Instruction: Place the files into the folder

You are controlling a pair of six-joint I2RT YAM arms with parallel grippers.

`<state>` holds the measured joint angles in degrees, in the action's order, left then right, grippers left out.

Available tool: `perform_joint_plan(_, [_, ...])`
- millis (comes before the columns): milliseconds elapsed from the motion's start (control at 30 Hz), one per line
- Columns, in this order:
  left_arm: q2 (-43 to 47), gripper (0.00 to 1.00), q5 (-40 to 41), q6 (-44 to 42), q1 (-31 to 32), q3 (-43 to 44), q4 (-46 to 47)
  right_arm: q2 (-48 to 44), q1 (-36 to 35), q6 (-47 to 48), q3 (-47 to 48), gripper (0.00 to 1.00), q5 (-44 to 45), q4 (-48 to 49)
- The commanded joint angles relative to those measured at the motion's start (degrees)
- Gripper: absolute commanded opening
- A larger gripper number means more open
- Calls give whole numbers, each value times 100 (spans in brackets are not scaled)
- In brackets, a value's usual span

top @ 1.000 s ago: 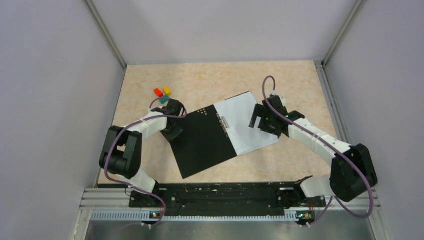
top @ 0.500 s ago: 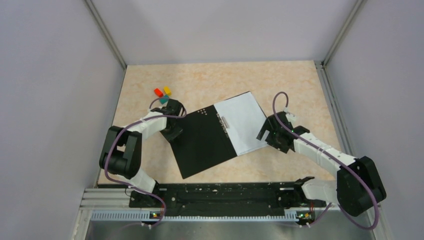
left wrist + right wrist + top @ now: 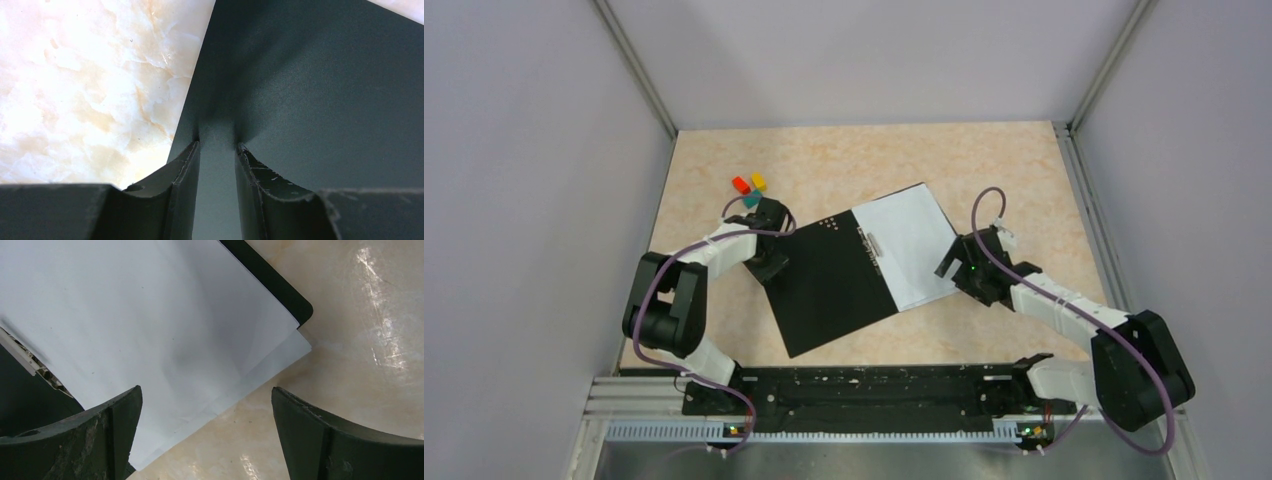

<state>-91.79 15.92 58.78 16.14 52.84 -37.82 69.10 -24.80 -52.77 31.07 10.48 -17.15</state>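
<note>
The folder [image 3: 829,290] lies open on the table, black inside up, with a metal clip [image 3: 871,245] along its spine. Two white files [image 3: 911,248] lie stacked on its right half, slightly offset; in the right wrist view a black folder corner [image 3: 282,292] shows past the files. My left gripper [image 3: 769,267] stands partly open, and its fingertips [image 3: 194,146] press on the folder's black left cover [image 3: 310,90] near its edge. My right gripper [image 3: 948,263] hangs wide open over the files' near right edge; the right gripper [image 3: 206,389] holds nothing.
Three small coloured blocks [image 3: 749,187], red, yellow and teal, sit behind the left gripper. Grey walls close in the marbled tabletop [image 3: 1014,170] on three sides. A black rail [image 3: 864,390] carrying the arm bases runs along the near edge.
My right arm has drawn back from above the files toward their near right edge and stayed open. The left gripper and the folder have not moved.
</note>
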Motion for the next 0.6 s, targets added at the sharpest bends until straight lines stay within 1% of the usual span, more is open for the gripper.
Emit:
perform_joint_plan(0, [-234,37,53,3,-89,-63,88,137,74,-91,37,99,-112,548])
perform_joint_plan(367, [-276,38,22,-16,-124,-68,124,402,78,-80,99,99,-261,797])
perform_joint_plan(567, [-287,38,21,-16,-129,-67,131,330,72,159,273,99,-202,377])
